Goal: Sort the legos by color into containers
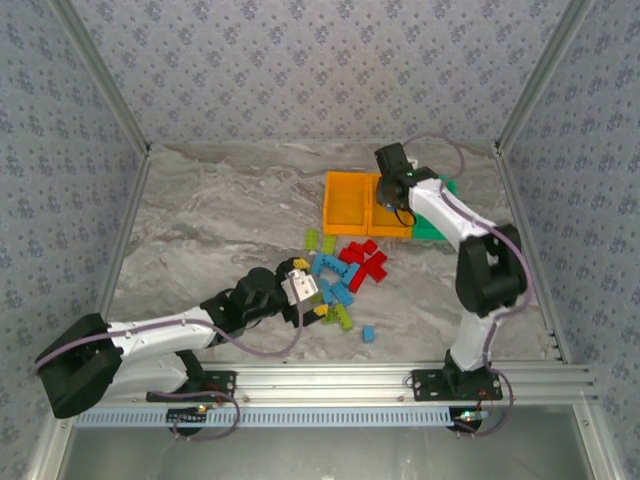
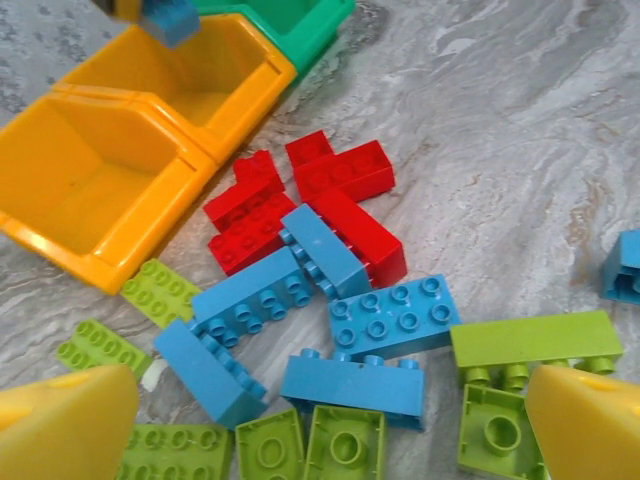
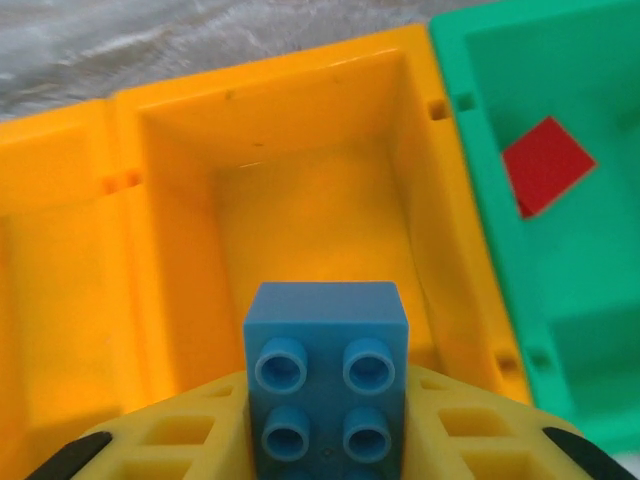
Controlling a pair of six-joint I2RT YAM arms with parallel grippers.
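item: one blue brick [image 3: 327, 375], clamped between the yellow fingers [image 3: 180, 440] of the right gripper [image 3: 327, 455], at lower centre of the right wrist view. its studded face is turned to the camera, with four studs showing in two rows. its plain end points up the frame toward the bins. the long axis appears to run bottom to top of the frame, but the lower end is hidden in the fingers, so full length cannot be told.

position: the brick hangs above the middle orange bin [image 3: 270, 90], over its near wall and apart from it. wall to wall on the left stands the left orange bin [image 3: 50, 250]. on the right stands the green bin [image 3: 460, 60], with one red brick [image 3: 545, 165] lying inside.

surroundings: in the top view the bins form a row at upper centre-right of the table [image 1: 220, 210]. the loose pile [image 1: 345, 275] of red, blue and lime bricks lies just below them in frame. a stray blue brick [image 1: 368, 333] sits apart, lower still. the left gripper [image 1: 300, 285] is at the pile's left edge. in the left wrist view its fingers are spread wide at the lower corners, holding nothing.
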